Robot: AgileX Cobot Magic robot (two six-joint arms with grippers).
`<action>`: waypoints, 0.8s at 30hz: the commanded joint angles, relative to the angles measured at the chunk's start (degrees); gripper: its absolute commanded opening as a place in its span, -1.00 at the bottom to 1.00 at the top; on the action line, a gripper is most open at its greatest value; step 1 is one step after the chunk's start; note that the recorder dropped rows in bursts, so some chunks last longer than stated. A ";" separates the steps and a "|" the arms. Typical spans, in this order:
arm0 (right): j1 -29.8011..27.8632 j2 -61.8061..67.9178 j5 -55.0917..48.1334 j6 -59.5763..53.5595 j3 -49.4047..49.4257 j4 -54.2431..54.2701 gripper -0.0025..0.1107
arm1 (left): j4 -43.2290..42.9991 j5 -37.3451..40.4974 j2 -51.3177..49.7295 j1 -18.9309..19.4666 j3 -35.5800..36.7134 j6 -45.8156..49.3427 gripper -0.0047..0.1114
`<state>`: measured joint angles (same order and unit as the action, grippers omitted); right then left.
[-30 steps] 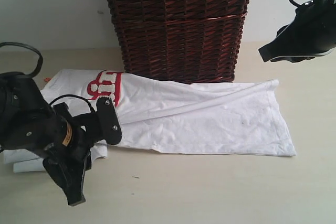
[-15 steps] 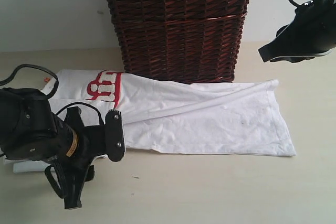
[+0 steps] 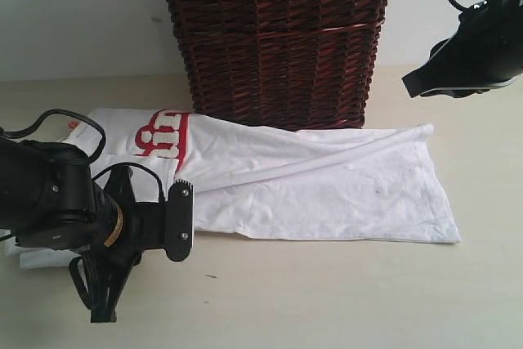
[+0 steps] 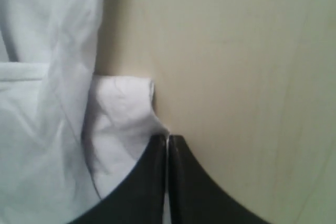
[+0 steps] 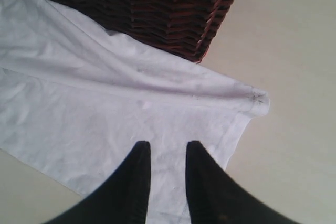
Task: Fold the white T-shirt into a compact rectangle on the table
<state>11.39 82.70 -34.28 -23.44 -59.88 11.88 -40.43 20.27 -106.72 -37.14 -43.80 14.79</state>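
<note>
Left arm: bulky matte black housing at lower left, yellow-orange band around the wrist.
Cable: thin black loop above that housing.
Bracket: flat black plate, two small silver screws.
Left gripper: black, curved, tapering fingers.
Right arm: black wedge at upper right, grey metal on top.
Right gripper: two black blunt-tipped fingers.

left tool: low, jaws pressed together | right tool: raised, jaws apart
</note>
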 commanded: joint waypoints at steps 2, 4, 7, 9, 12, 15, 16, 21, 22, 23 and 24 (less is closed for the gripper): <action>-0.04 -0.49 0.48 -0.45 -0.37 0.31 -0.51 | 4.45 7.98 1.96 -0.09 1.75 2.56 -0.92; -0.04 -0.49 0.32 -0.45 -0.37 0.30 -0.51 | 10.04 9.93 4.23 -0.41 1.75 8.49 -0.92; -0.04 -0.49 0.21 -0.45 -0.37 0.89 -0.51 | 22.55 13.97 7.61 -0.82 1.75 22.02 -0.92; -0.04 -0.49 0.20 -0.63 -0.37 1.32 -0.51 | 29.33 17.15 9.93 -0.95 1.75 30.41 -0.92; -0.04 -0.49 0.20 -0.63 -0.37 1.51 -0.51 | 32.74 21.02 13.66 -0.95 1.75 36.10 -0.92; -0.04 -0.49 0.10 -0.63 -0.37 1.51 -0.51 | 32.56 23.65 17.03 -0.95 1.34 37.93 -0.92; -0.04 -0.49 0.10 -0.63 -0.37 1.51 -0.51 | 32.71 24.86 17.83 -0.95 0.95 39.03 -0.92; -0.04 -0.49 0.12 -0.76 -0.37 1.51 -0.51 | 36.97 31.93 21.46 -0.74 -3.31 42.25 -0.92; -0.04 -0.49 0.12 -0.76 -0.37 1.51 -0.51 | 38.28 32.59 21.94 -0.74 -3.89 42.41 -0.92; -0.04 -0.49 -0.06 -0.76 -0.37 1.51 -0.51 | 39.70 33.59 22.35 -0.74 -4.42 43.15 -0.92; -0.04 -0.49 -0.24 -0.76 -0.37 1.51 -0.51 | 42.09 34.56 22.59 -0.74 -4.88 43.86 -0.92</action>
<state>11.39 82.70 -34.39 -23.65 -59.88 13.13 -3.37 51.45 -85.34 -37.82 -47.26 56.95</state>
